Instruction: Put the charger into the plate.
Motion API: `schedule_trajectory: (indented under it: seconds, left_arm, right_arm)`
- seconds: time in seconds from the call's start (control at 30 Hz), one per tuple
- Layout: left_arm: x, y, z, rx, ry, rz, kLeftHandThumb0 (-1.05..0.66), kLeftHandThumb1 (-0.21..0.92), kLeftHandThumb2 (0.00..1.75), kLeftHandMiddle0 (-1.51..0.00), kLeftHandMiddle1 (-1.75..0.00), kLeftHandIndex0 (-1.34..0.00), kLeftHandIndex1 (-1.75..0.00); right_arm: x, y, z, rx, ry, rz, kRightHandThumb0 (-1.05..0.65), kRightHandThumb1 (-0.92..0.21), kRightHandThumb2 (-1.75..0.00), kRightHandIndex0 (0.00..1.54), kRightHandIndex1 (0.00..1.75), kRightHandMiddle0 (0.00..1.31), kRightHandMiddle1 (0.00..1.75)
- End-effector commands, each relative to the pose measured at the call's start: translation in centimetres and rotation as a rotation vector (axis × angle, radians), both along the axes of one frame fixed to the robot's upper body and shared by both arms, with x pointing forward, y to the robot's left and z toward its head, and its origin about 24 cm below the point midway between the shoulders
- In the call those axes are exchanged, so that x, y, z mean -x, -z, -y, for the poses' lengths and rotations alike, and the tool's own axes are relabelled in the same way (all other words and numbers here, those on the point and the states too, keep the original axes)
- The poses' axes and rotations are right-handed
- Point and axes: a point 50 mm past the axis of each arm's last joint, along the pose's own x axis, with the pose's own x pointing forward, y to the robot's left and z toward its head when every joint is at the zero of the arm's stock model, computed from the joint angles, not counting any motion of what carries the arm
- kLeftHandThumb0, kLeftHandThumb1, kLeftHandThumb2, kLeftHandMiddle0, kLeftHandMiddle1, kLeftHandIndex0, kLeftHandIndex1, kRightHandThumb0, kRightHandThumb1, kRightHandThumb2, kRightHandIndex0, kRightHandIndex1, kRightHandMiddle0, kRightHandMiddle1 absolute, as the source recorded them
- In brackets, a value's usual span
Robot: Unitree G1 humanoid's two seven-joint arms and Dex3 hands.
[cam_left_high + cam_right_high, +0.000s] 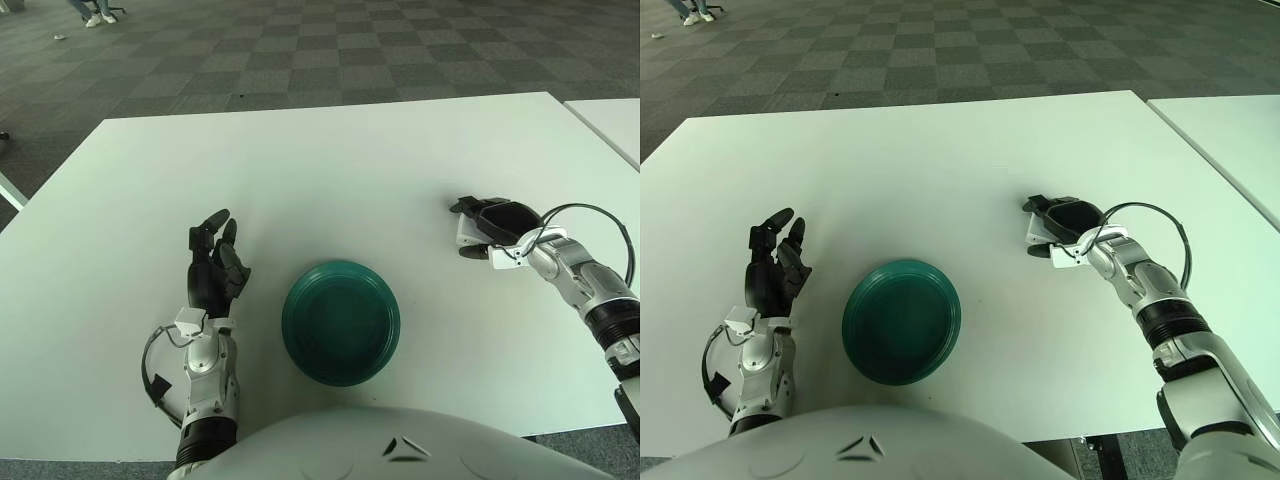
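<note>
Left eye view had the right hand [488,226] open over the white charger [467,231], so grabbing was still to come. Next up after that, I'd guess, was lifting it over to the green plate [341,321]; left hand [215,268] sat open beside it.

The right hand [487,226] covers most of the white charger [466,233]; whether its fingers grip it is unclear.

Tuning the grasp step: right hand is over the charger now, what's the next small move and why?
Probably close the right hand fully on the white charger before lifting. Its fingers sit over and around the charger, which looks to be still on the table, well right of the green plate. Whether the grip is already firm cannot be told. The left hand shows left of the plate.
</note>
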Motion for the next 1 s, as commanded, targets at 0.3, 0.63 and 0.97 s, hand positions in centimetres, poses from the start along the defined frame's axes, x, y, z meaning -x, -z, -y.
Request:
schedule_trajectory:
  seconds: [0.3,0.63,0.97]
  left_arm:
    - [5.7,5.7,1.7,0.194,-0.088,-0.261,-0.87,0.92,0.94,-0.38,-0.05,0.00,-1.06]
    - [6.0,5.6,1.3,0.191,-0.089,-0.250,-0.88,0.92,0.93,-0.39,-0.06,0.00,-1.07]
    - [6.2,5.5,1.0,0.195,-0.097,-0.246,-0.88,0.92,0.94,-0.39,-0.06,0.00,-1.09]
  right_arm:
    - [-0.4,0.8,-0.7,0.038,-0.012,0.055,-0.99,-0.92,-0.62,0.40,0.05,0.00,0.84]
    - [-0.3,2.0,-1.3,0.077,-0.002,0.082,-0.95,-0.92,-0.58,0.40,0.05,0.00,0.82]
    - [-0.1,2.8,-1.6,0.036,0.029,0.071,-0.91,-0.92,-0.47,0.43,0.06,0.00,0.85]
